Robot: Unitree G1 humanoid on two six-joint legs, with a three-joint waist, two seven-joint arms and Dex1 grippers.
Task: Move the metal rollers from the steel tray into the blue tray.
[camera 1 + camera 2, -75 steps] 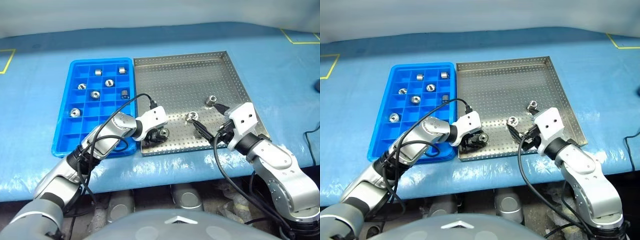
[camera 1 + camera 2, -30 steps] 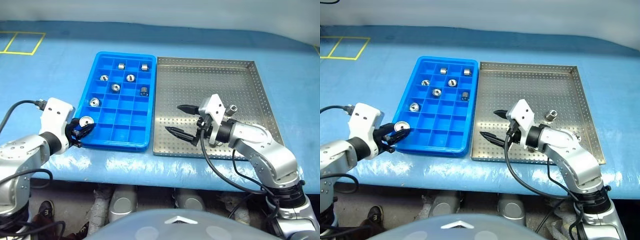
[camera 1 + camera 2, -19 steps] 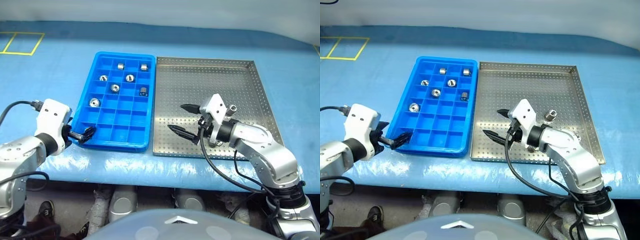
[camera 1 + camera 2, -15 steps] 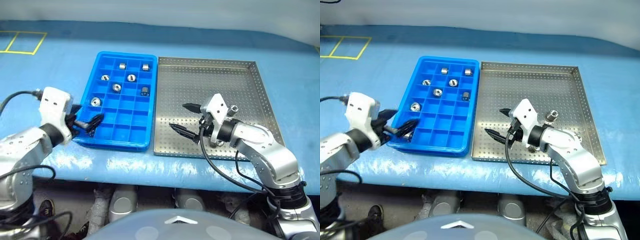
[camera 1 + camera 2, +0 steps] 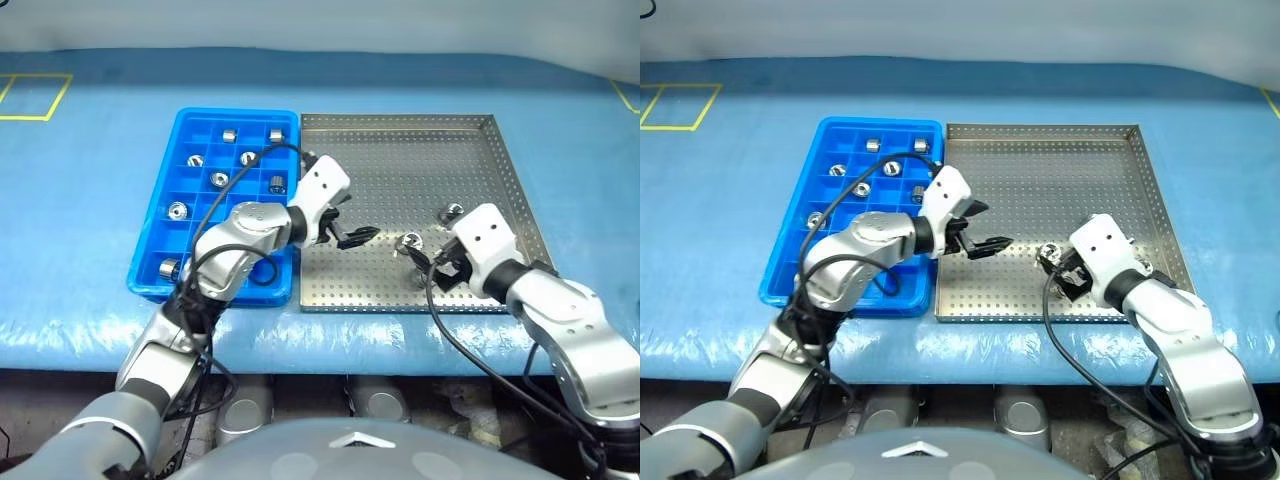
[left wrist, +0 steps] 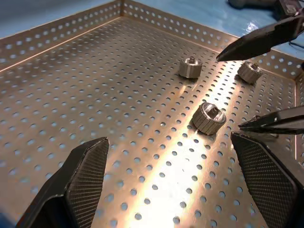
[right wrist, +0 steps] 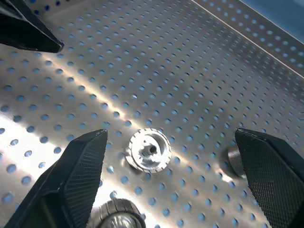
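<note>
**Step in hand.** Judged as the reach for the next pick. The left gripper (image 5: 352, 232), two black fingers spread apart and holding nothing, hangs over the large square tray of perforated silver-grey steel (image 5: 400, 150), just past its border with the bright blue plastic tray of small square compartments (image 5: 150, 235). The right gripper (image 5: 428, 268), fingers also apart and empty, hangs low over the steel tray's near right part.

**Items remaining.** Four small shiny silver-grey metal rollers (image 6: 209, 118) lie on the steel tray.
- One sits ahead of the left gripper, between its fingertips' line and the right gripper; in the right wrist view it lies between that gripper's own fingers (image 7: 148, 150).
- One knobbed roller (image 6: 190, 67) lies farther beyond it.
- A third (image 6: 249, 72) lies beside that one, near the tray's rim.
- A fourth lies near the right gripper.

**Items delivered.** Eight rollers rest in separate compartments of the blue tray, behind and to the outer side of the left gripper.

**Orientation.** The nearest roller stands on end, bore pointing up, long axis upright. The knobbed one also stands upright, stub uppermost. The third's pose cannot be told.

**Next move calls for.** Probably one gripper only: descend square over the upright roller, fingers either side of its ribbed wall, and close without tipping it. The other gripper should keep apart.
</note>
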